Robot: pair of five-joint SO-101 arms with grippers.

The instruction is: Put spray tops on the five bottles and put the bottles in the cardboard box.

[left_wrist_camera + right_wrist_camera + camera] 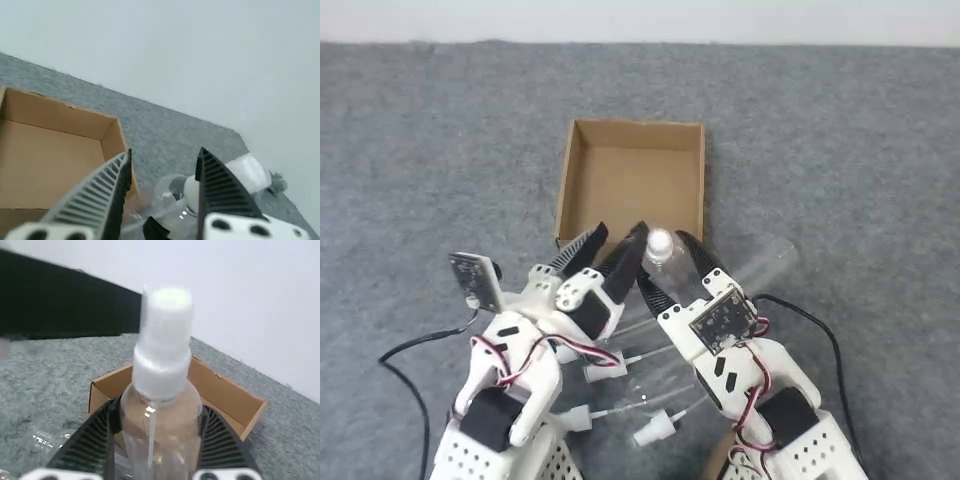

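Observation:
A clear bottle (pixel 160 435) with a white spray top (pixel 163 335) on it stands upright between the jaws of my right gripper (pixel 159 412), which is shut on it. In the high view the same bottle (pixel 660 252) is just in front of the cardboard box (pixel 582 180), held by the right gripper (pixel 662 264). My left gripper (pixel 620 234) is open right beside the spray top, its fingers (pixel 112 185) apart, with the bottle's top (pixel 190 191) showing low between them. One of its black fingers (pixel 70 305) reaches in beside the spray top.
Loose spray tops (pixel 603 371) (pixel 573 418) (pixel 653 431) lie between the arm bases. Clear bottles lie on the grey carpet, one to the right (pixel 768 262), others among the tops (pixel 660 372). The box (pixel 50 150) is open with nothing inside. A black cable (pixel 405 365) curls at the left.

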